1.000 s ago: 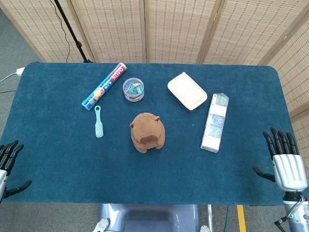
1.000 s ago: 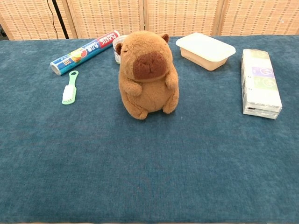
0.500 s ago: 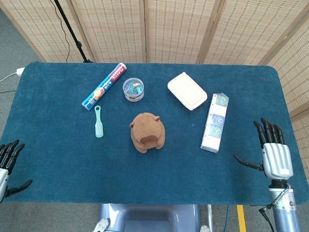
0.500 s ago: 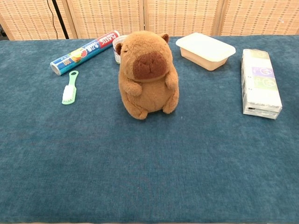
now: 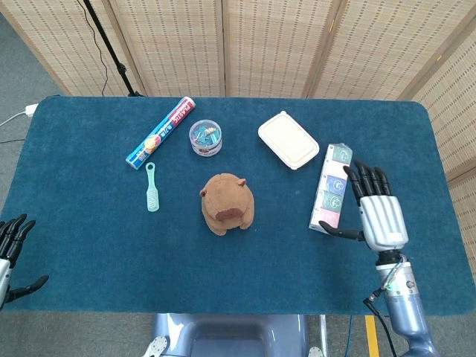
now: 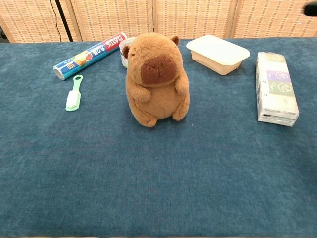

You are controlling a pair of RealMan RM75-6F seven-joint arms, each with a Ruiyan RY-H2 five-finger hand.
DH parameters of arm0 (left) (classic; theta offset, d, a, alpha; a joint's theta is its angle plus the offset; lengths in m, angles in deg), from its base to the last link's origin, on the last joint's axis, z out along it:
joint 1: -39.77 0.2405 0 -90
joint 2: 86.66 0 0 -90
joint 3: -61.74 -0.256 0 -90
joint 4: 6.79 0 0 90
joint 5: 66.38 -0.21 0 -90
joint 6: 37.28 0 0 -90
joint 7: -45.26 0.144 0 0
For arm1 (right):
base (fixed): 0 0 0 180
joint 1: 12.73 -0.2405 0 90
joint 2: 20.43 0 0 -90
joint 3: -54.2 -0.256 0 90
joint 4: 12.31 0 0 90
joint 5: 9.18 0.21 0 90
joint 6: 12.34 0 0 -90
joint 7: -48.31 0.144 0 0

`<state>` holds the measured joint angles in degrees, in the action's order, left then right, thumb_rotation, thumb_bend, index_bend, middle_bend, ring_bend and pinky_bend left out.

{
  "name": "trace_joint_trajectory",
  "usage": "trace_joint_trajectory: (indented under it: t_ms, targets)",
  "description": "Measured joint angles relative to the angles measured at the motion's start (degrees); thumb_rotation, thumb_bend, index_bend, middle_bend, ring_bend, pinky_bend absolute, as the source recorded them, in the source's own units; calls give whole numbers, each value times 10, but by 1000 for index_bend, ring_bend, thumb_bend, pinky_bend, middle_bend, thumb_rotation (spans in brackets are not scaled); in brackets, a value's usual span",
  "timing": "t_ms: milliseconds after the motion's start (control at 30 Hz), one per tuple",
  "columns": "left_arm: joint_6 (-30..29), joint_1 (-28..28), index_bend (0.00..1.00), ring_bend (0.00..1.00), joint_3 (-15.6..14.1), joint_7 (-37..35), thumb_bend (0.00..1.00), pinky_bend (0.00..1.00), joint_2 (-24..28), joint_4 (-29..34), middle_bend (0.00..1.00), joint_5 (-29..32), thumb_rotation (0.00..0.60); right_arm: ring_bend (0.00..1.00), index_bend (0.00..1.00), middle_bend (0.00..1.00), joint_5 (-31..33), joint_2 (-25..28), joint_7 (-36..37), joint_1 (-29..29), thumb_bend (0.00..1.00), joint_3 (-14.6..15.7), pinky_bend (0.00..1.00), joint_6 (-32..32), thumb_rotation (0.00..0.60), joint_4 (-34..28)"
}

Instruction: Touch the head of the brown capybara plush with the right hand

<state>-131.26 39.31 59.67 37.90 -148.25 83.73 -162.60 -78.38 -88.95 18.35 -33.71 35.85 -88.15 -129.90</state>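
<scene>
The brown capybara plush (image 5: 227, 204) stands upright in the middle of the blue table (image 5: 89, 238), facing the near edge; the chest view shows its head (image 6: 153, 57) and dark snout plainly. My right hand (image 5: 378, 210) hovers to the plush's right with its fingers spread and nothing in it, just beside the tissue pack (image 5: 331, 189). A wide stretch of cloth separates it from the plush. My left hand (image 5: 10, 251) lies open at the table's near left corner. In the chest view only a dark fingertip (image 6: 309, 9) shows at the top right edge.
A foil roll (image 5: 160, 132), a green brush (image 5: 152, 188) and a round clear tub (image 5: 205, 137) lie behind and left of the plush. A white lidded box (image 5: 288, 139) sits behind right. Wicker screens stand past the far edge.
My right hand has risen from the near right corner and travelled left and forward, now beside the tissue pack. The left hand and the plush have stayed put.
</scene>
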Motion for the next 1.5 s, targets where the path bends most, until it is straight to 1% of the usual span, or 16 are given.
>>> trace_joint_trajectory:
  t_ms: [200, 367, 500, 633, 833, 1100, 1267, 1500]
  targets:
    - [4, -2, 0, 0, 2, -5, 0, 0, 2, 1, 0, 4, 600, 0, 0, 0, 59, -53, -42, -74, 0, -31, 0, 35, 192, 3]
    - [5, -2, 0, 0, 4, -15, 0, 0, 6, 1, 0, 10, 600, 0, 0, 0, 123, -107, -72, -144, 0, -57, 0, 64, 189, 43]
    - [9, -4, 0, 0, 6, -10, 0, 0, 5, 0, 0, 13, 600, 0, 0, 0, 186, -153, -94, -198, 0, -80, 0, 80, 191, 72]
    - [17, -7, 0, 0, 7, -7, 0, 0, 5, 3, 0, 18, 600, 0, 0, 0, 223, -188, -113, -246, 0, -95, 0, 89, 185, 93]
    - [21, -9, 0, 0, 9, 1, 0, 0, 5, 6, 0, 23, 600, 0, 0, 0, 235, -241, -125, -299, 0, -95, 0, 103, 179, 154]
    - [27, -10, 0, 0, 11, -5, 0, 0, 7, 7, 0, 28, 600, 0, 0, 0, 231, -299, -105, -347, 0, -82, 0, 126, 173, 249]
    - [31, -12, 0, 0, 12, -2, 0, 0, 8, 8, 0, 32, 600, 0, 0, 0, 230, -329, -82, -366, 0, -73, 0, 134, 173, 282]
    - [34, -13, 0, 0, 12, -5, 0, 0, 9, 10, 0, 34, 600, 0, 0, 0, 249, -374, -75, -409, 0, -87, 0, 142, 171, 340]
